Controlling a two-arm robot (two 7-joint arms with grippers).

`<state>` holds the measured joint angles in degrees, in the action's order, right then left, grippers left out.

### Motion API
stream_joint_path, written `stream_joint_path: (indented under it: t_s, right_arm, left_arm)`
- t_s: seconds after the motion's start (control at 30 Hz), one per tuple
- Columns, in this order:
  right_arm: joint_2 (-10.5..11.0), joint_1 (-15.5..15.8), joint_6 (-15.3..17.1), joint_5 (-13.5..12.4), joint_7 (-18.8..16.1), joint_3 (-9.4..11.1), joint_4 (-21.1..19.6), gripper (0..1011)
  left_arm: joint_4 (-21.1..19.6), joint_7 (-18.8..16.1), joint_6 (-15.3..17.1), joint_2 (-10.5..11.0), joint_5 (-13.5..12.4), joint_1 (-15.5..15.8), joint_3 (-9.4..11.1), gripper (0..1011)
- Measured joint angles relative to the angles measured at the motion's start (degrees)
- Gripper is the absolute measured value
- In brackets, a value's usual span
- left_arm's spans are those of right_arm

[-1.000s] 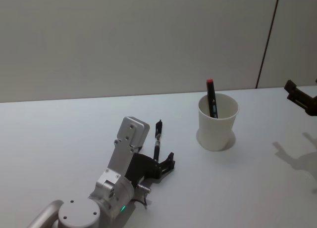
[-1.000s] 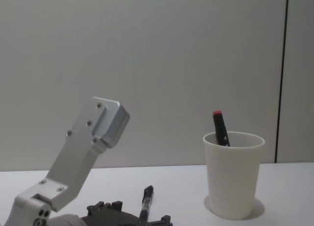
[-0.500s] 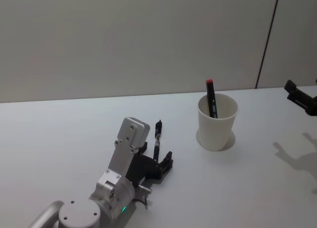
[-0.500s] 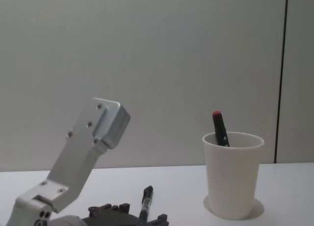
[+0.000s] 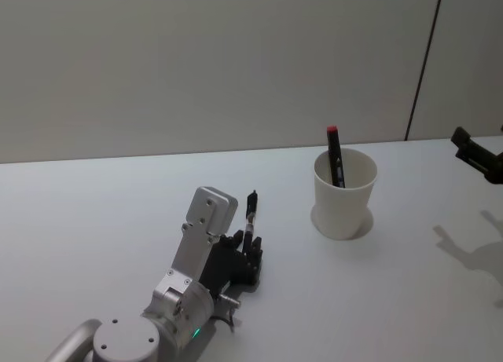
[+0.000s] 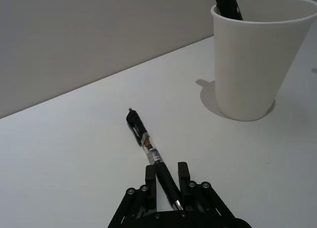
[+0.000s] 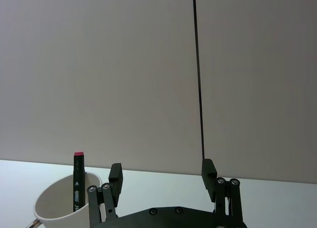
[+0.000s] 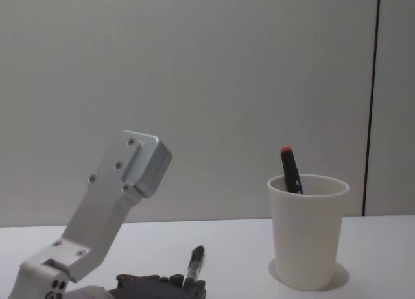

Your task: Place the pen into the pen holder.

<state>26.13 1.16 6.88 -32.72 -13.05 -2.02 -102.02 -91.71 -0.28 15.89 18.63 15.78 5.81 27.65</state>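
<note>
Pen (image 5: 250, 217) lies on the white counter (image 5: 94, 213), left of centre and well apart from the pen holder (image 5: 344, 195). Its long axis runs almost straight away from the robot, the far end leaning a little toward the holder's side. In the left wrist view the clip end points away toward the wall (image 5: 196, 63), and the dark grip and tip end sit nearest the robot.

Left tool (image 5: 245, 254) is down at counter level. Its fingers (image 6: 151, 177) are closing in on the pen's near end, one on each side, not yet gripping it. Left arm (image 5: 206, 230) comes in from the lower left, with the silver link angled up and forward above the tool and the wrist bent down.

Right tool (image 5: 476, 155) hangs raised above the counter at the right edge of the head view, fingers spread wide apart. Its shadow (image 5: 464, 248) falls on the counter below.

Pen holder stands upright, right of centre. A red-capped black marker (image 5: 335, 155) leans inside it, cap above the rim.

Hard to make out:
- Pen's tip end is covered by the fingers in the head view.
- Chest view cuts the left tool at its bottom edge.
- Marker's lower part is hidden inside the holder.
- Right tool is cut by the head view's edge.
- Cannot tell whether the pen's near end is off the counter at all.
</note>
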Motion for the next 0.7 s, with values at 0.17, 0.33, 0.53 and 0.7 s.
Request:
stream_joint_path:
  t_s: [0.17, 0.33, 0.53, 0.7]
  right_arm:
    - [0.00, 0.00, 0.00, 0.00, 0.00, 0.00, 0.00, 1001]
    - [0.00, 0.00, 0.00, 0.00, 0.00, 0.00, 0.00, 1001]
    - [0.00, 0.00, 0.00, 0.00, 0.00, 0.00, 0.00, 1001]
    - [0.00, 0.00, 0.00, 0.00, 0.00, 0.00, 0.00, 1001]
  left_arm:
    - [0.00, -0.06, 0.03, 0.00, -0.01, 0.00, -0.01, 147]
    - [0.00, -0.08, 0.02, 0.00, -0.01, 0.00, 0.00, 121]
    - [-0.01, -0.10, 0.02, 0.01, 0.00, 0.00, 0.01, 121]
    - [-0.01, -0.10, 0.02, 0.00, 0.00, 0.00, 0.01, 121]
